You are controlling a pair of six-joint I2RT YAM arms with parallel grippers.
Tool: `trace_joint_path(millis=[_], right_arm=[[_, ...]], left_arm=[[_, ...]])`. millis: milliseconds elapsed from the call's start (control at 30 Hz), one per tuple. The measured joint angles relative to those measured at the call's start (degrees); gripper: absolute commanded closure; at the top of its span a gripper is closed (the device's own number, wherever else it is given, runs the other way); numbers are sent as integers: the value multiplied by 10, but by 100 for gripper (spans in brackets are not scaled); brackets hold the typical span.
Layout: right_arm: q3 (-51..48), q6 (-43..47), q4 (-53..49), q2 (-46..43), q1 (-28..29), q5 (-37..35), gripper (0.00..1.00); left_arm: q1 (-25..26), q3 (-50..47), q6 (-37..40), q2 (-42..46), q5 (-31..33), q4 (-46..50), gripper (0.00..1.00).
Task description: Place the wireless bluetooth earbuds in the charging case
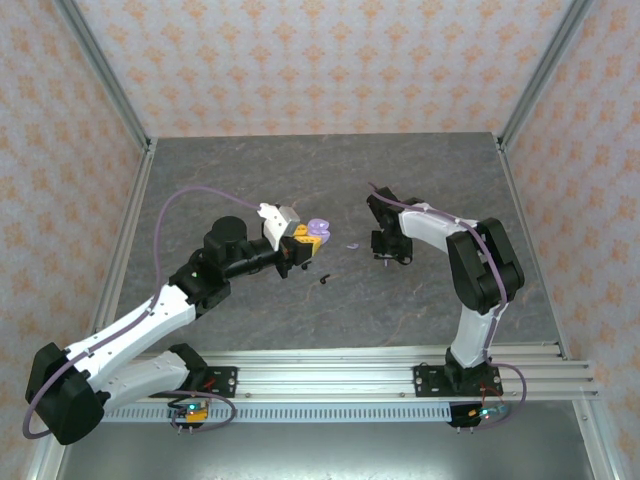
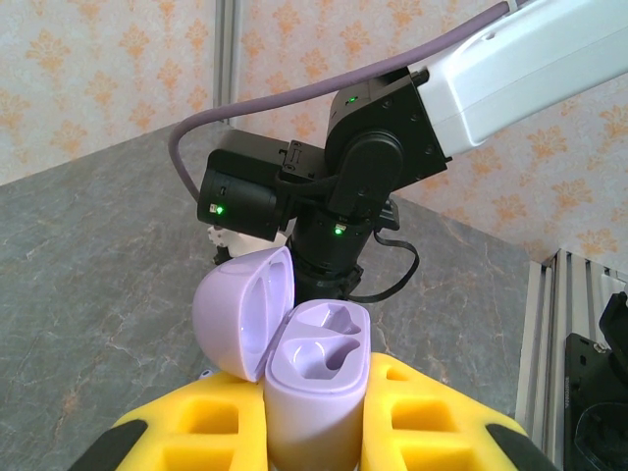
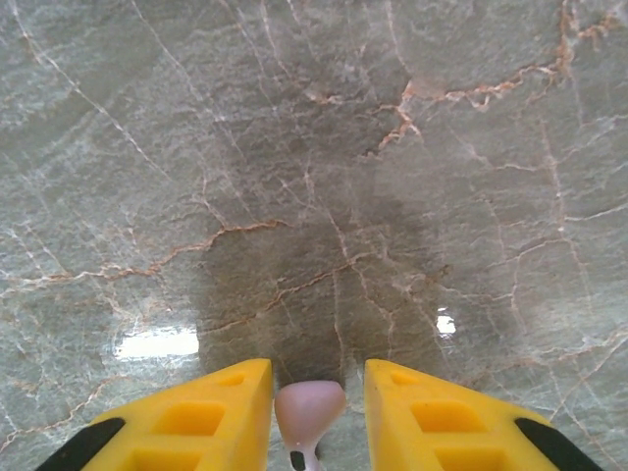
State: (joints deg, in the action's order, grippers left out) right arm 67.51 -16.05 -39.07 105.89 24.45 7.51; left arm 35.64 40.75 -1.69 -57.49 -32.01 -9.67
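Observation:
My left gripper (image 1: 300, 243) is shut on a pale lavender charging case (image 2: 319, 353), held upright between its yellow fingers (image 2: 196, 427). The lid (image 2: 245, 309) is swung open to the left and both wells are empty. My right gripper (image 3: 318, 373) hangs above the table to the right of the case, shut on a lavender earbud (image 3: 309, 407) whose rounded head sits between the fingers. Another lavender earbud (image 1: 352, 244) lies on the table between the two grippers. A black earbud (image 1: 326, 279) lies nearer the front.
The grey marble tabletop (image 1: 300, 170) is walled by patterned panels with metal posts. The right arm's wrist (image 2: 373, 167) stands close behind the open case. An aluminium rail (image 1: 350, 375) carries both arm bases at the near edge.

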Motion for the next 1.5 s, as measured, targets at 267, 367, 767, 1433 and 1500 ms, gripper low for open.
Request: trace_joint_path(millis=[267, 367, 767, 1433, 1500], right_arm=[[1, -6, 3, 2, 0, 3, 78], [1, -7, 3, 2, 0, 3, 79], [-42, -8, 31, -59, -1, 24, 82], [-128, -45, 191, -303, -1, 208, 83], [-130, -49, 200, -318, 0, 218, 83]], left_arm=[[0, 0, 0, 0, 2, 0, 90], [0, 0, 0, 0, 7, 0, 90], [3, -24, -33, -19, 10, -44, 90], [23, -74, -53, -118, 53, -203, 90], [28, -76, -53, -125, 61, -213, 90]])
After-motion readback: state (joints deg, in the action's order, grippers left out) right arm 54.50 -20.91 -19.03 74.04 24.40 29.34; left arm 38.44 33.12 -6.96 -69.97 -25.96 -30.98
